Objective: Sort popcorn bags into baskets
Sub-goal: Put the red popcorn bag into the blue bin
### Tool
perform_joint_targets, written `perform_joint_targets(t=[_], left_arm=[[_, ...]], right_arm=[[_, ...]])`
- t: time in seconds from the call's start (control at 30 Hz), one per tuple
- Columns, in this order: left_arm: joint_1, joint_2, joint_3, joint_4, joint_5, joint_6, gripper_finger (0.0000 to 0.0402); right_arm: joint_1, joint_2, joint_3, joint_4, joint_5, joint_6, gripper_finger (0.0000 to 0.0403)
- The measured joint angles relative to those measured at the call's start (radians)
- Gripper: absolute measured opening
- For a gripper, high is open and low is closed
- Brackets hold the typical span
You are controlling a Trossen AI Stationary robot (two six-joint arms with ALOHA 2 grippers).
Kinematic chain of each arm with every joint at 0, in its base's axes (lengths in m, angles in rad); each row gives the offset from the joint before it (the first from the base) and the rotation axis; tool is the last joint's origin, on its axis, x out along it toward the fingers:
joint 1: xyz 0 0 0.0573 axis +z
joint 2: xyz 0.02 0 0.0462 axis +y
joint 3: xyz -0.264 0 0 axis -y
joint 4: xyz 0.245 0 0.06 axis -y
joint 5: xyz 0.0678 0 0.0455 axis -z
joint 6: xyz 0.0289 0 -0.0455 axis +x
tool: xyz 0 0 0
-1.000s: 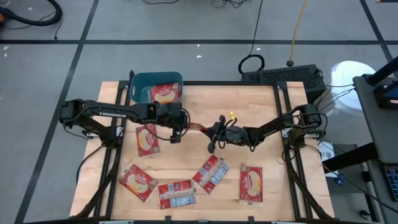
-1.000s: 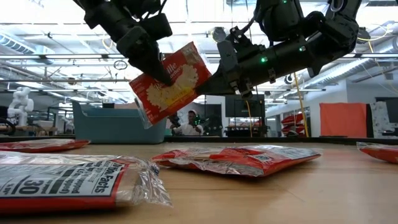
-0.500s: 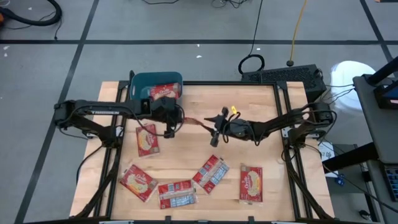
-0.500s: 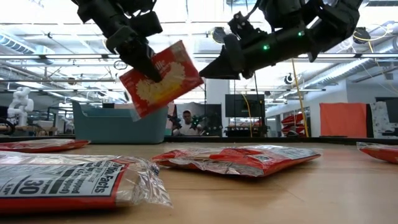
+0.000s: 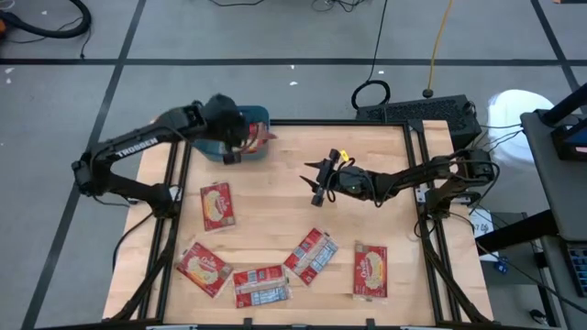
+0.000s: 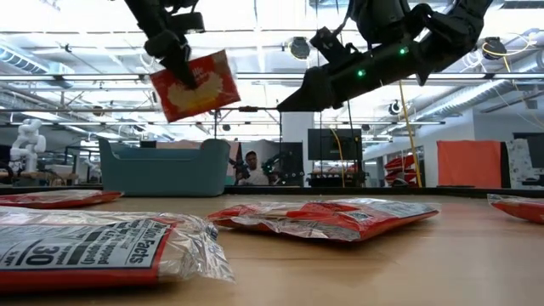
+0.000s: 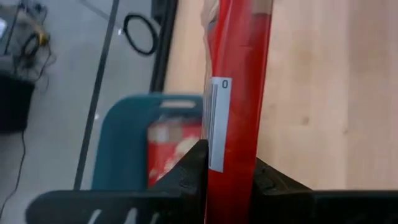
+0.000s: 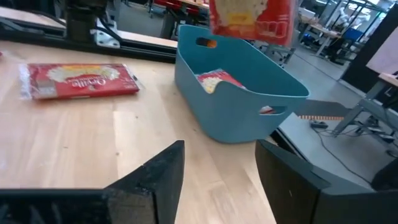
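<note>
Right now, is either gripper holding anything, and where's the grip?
The left gripper pinches one popcorn bag near its edge, held in the air above the blue bin. The right gripper is open and holds nothing.

Illumination is bright and even from overhead ceiling fixtures (image 6: 255, 17), which glare white in the low view, while the table (image 5: 385, 220) shows only soft shadows, the nearest popcorn bag (image 6: 93, 251) is sharp, and the left wrist view is soft at close range.
</note>
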Motion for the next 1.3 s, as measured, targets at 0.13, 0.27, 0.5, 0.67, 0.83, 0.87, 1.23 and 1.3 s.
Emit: perform_joint_targets(t=[0.13, 0.27, 0.5, 0.67, 0.83, 0.87, 1.23, 1.3], left_arm=[[0.106, 0.007, 0.01, -0.022, 0.001, 0.042, 0.0033], [0.203, 0.042, 0.002, -0.041, 0.002, 0.056, 0.0025], [0.267, 0.15, 0.003, -0.05, 0.011, 0.065, 0.0053], [0.268, 0.228, 0.002, -0.056, 0.051, 0.089, 0.0045], [0.26, 0.27, 0.002, -0.071, 0.084, 0.089, 0.0034], [0.259, 0.275, 0.002, -0.079, 0.085, 0.089, 0.0034], [0.262, 0.387, 0.002, -0.078, 0.141, 0.187, 0.0044], [0.263, 0.407, 0.002, -0.058, 0.139, 0.187, 0.0046]], right_arm=[[-0.012, 0.0, 0.0, -0.007, 0.0, -0.019, 0.0188], [-0.014, 0.0, -0.001, -0.005, -0.002, -0.021, 0.0188], [-0.016, 0.0, -0.051, 0.027, -0.002, -0.024, 0.0187], [-0.016, 0.0, -0.127, 0.156, -0.003, 0.016, 0.0187], [-0.016, 0.0, -0.184, 0.244, -0.003, 0.047, 0.0187], [-0.016, 0.001, -0.192, 0.253, -0.003, 0.048, 0.0187], [-0.017, 0.001, -0.197, 0.273, -0.002, 0.037, 0.0187], [-0.017, 0.001, -0.197, 0.275, -0.002, 0.037, 0.0187]])
